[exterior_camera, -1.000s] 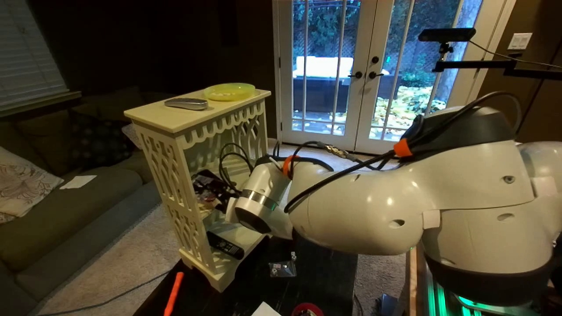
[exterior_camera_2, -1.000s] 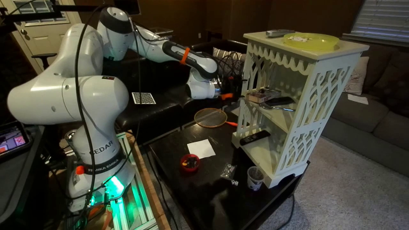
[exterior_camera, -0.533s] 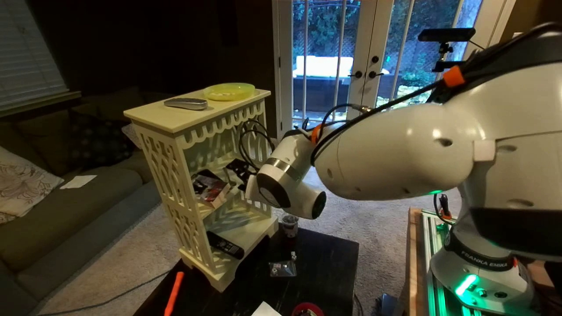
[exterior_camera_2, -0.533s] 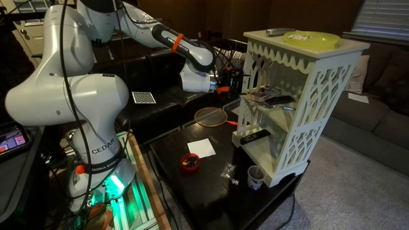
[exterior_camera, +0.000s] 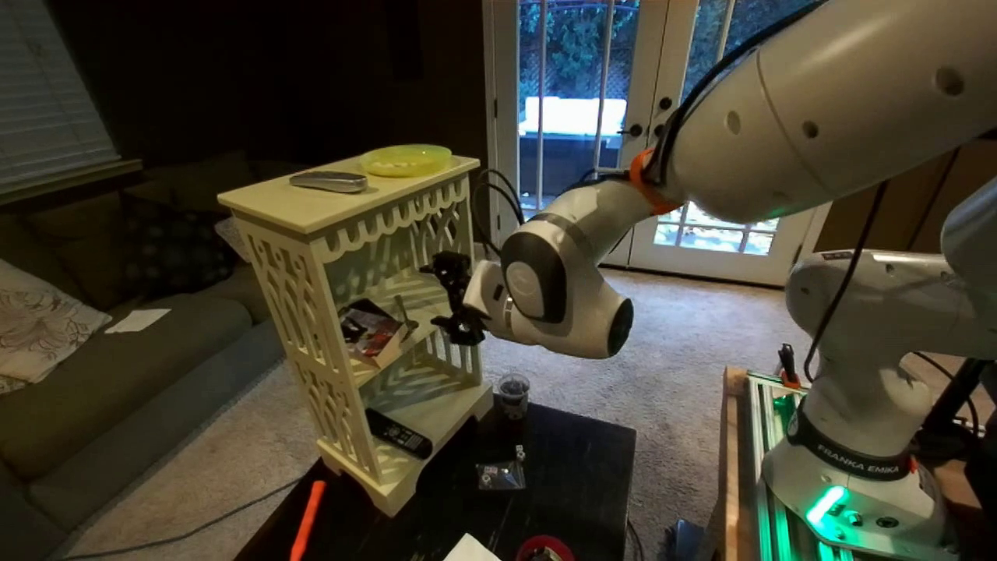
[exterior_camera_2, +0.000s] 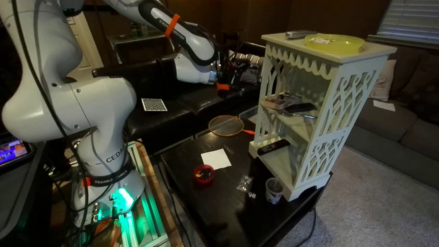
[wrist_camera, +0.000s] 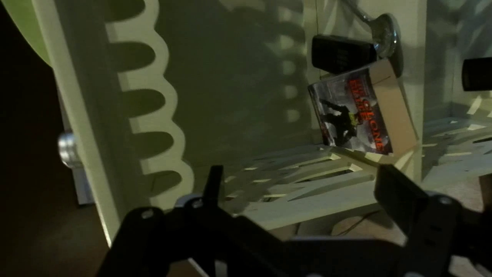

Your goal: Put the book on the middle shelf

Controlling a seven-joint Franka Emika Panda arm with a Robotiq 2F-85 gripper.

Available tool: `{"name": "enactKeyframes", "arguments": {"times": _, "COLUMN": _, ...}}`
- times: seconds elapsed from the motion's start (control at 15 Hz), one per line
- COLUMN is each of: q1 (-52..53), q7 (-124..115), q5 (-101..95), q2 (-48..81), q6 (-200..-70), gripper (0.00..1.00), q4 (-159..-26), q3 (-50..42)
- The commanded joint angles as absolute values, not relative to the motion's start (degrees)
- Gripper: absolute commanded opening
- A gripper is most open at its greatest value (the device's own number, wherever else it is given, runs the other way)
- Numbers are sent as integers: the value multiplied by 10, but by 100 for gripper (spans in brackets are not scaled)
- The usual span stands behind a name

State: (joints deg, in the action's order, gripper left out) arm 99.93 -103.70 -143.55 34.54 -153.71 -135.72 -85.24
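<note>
The book (exterior_camera: 372, 335), dark with red lettering and a pale page edge, lies flat on the middle shelf (exterior_camera_2: 297, 127) of the cream-white rack. It also shows in an exterior view (exterior_camera_2: 282, 102) and in the wrist view (wrist_camera: 351, 111), where it sits near the lattice side, touching or close to a black object. My gripper (exterior_camera: 433, 296) is in front of the rack's opening, apart from the book. In the wrist view the gripper (wrist_camera: 301, 169) has its two fingers wide apart with nothing between them.
A black object (exterior_camera_2: 300, 107) and a metal spoon-like utensil (exterior_camera_2: 298, 115) share the middle shelf. A black remote (exterior_camera: 399, 434) lies on the lowest board. A yellow-green dish (exterior_camera: 406, 161) and a silver object (exterior_camera: 329, 182) are on top. A cup (exterior_camera_2: 274, 190) stands before the rack.
The arm has drawn back from the rack, and the gripper has moved out of the shelf area, away from the book. The book has stayed on the middle shelf.
</note>
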Motion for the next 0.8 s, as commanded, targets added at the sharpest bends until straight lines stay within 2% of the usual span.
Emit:
{"name": "enactKeyframes", "arguments": {"times": 0.0, "q1": 1127, "q7": -1044, "q5": -1444, "q2": 243, "q6": -1523, "gripper": 100, "q4": -1410, "q3": -1010}}
{"name": "enactKeyframes", "arguments": {"times": 0.53, "q1": 1447, "q7": -1141, "q5": -1443, "q2": 276, "q6": -1595, "gripper": 100, "q4": -1407, "q3": -1380}}
{"name": "enactKeyframes", "arguments": {"times": 0.6, "q1": 1377, "q7": -1132, "q5": -1436, "q2": 272, "q6": -1583, "gripper": 100, "q4": -1406, "q3": -1322}}
{"name": "enactKeyframes", "arguments": {"times": 0.73, "q1": 1400, "q7": -1128, "q5": -1435, "q2": 274, "q6": -1583, "gripper": 100, "q4": -1406, "q3": -1342}}
